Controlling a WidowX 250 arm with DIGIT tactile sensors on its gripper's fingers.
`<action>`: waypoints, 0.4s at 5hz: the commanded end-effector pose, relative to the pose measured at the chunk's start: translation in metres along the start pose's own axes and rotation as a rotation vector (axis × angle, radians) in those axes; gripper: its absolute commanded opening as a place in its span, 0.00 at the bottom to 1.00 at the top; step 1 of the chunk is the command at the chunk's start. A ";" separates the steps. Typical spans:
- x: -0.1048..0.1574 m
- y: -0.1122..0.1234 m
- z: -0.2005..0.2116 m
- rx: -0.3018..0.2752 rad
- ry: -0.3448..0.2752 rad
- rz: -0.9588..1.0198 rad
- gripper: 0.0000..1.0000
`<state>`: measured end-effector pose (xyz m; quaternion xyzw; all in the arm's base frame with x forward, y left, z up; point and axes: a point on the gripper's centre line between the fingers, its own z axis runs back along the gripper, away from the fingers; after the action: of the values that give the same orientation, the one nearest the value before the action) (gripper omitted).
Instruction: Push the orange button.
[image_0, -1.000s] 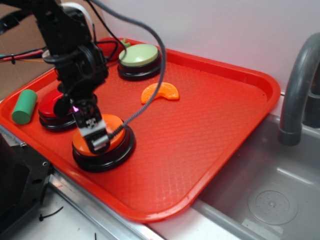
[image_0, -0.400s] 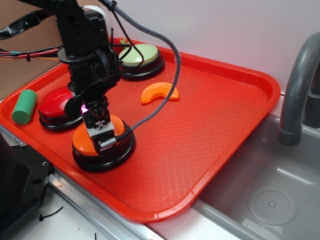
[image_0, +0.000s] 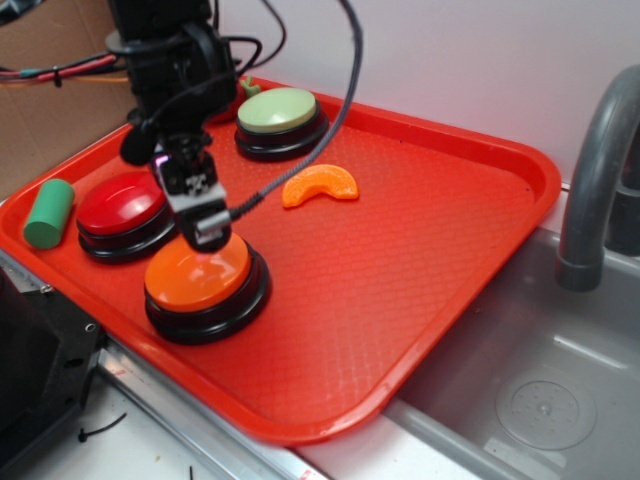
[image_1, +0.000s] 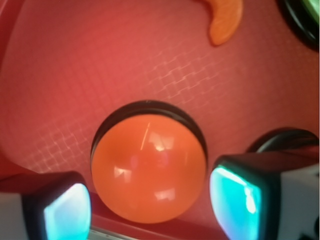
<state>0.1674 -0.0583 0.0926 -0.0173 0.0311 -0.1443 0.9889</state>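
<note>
The orange button (image_0: 198, 275), a glossy orange dome on a black round base, sits near the front left of the red tray (image_0: 420, 250). My gripper (image_0: 208, 232) hangs just above the button's far edge, apart from the cap. In the wrist view the orange button (image_1: 149, 167) fills the lower middle. It lies below my gripper (image_1: 150, 207), whose two fingers stand wide apart on either side. The gripper is open with nothing held.
A red-capped button (image_0: 120, 207) stands left of the orange one, and a pale green button (image_0: 278, 110) at the tray's back. An orange crescent slice (image_0: 320, 185) lies mid-tray. A green cylinder (image_0: 48, 212) rests at the left rim. A sink (image_0: 540, 380) and faucet (image_0: 595, 160) are to the right.
My gripper has lifted off the orange button's cap and drawn up and back. The cap, partly covered before, now shows almost whole.
</note>
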 end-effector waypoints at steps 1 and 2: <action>0.002 0.001 0.030 0.025 -0.109 0.053 1.00; 0.000 0.003 0.040 0.062 -0.107 0.066 1.00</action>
<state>0.1658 -0.0502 0.1203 0.0099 0.0011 -0.1133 0.9935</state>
